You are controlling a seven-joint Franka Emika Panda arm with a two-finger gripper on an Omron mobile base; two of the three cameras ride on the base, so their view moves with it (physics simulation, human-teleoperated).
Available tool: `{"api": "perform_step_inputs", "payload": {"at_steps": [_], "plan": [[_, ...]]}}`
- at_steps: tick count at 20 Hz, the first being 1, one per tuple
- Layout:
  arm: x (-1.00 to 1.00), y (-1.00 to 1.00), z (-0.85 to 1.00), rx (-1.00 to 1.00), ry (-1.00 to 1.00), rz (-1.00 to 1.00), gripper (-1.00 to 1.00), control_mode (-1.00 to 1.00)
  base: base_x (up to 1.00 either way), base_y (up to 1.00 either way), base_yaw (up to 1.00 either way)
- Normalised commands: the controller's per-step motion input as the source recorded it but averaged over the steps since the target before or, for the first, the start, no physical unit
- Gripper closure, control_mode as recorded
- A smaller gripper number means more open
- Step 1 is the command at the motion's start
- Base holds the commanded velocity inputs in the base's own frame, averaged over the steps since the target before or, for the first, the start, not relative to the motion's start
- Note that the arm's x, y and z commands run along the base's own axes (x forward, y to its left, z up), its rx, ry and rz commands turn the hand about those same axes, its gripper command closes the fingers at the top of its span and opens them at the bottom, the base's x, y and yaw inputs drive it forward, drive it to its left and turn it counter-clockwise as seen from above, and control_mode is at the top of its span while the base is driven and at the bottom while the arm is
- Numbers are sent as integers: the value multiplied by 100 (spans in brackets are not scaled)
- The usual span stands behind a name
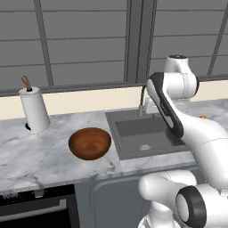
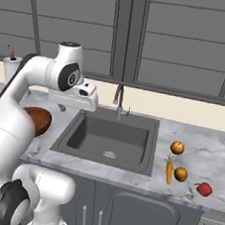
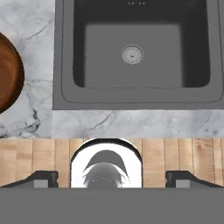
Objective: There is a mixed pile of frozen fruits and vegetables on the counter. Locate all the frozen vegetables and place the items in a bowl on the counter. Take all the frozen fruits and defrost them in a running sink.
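- The pile is seen on the white marble counter [image 2: 199, 150] to the right of the sink [image 2: 109, 136] in the right base view, well apart from the gripper.
- The slim orange carrot [image 2: 169, 170] is laid pointing toward the counter's front edge, its green top toward the wall.
- One orange-brown ball [image 2: 177, 148] is set just behind the carrot's top; the other ball [image 2: 180, 174] is placed just beside the carrot on its right.
- The small red piece [image 2: 204, 188] is found farthest right, near the front edge and a little apart from the second ball.
- The sink is shown as a dark grey recessed basin with a round drain [image 3: 132, 54]; a curved metal faucet [image 2: 118, 99] is mounted at its back rim. No item is seen inside it.
- The dark reddish-brown wooden bowl [image 1: 89, 143] is placed on the counter left of the sink, and nothing is held in it.
- The gripper [image 3: 111, 178] is held high over the counter's front edge, before the sink; its fingertips [image 3: 43, 178] are spread wide apart and nothing is grasped between them.
- A white paper-towel roll [image 1: 33, 109] is stood upright behind the bowl, near the wall.
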Motion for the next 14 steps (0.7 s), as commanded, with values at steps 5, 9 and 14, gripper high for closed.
{"api": "perform_step_inputs", "payload": {"at_steps": [5, 9, 14], "plan": [[-45, -45, -4, -2, 9, -4, -100, -100, 0, 0, 0], [-41, -47, 0, -2, 10, -4, -100, -100, 0, 0, 0], [-34, -58, -12, -3, 10, -6, -100, -100, 0, 0, 0]]}}
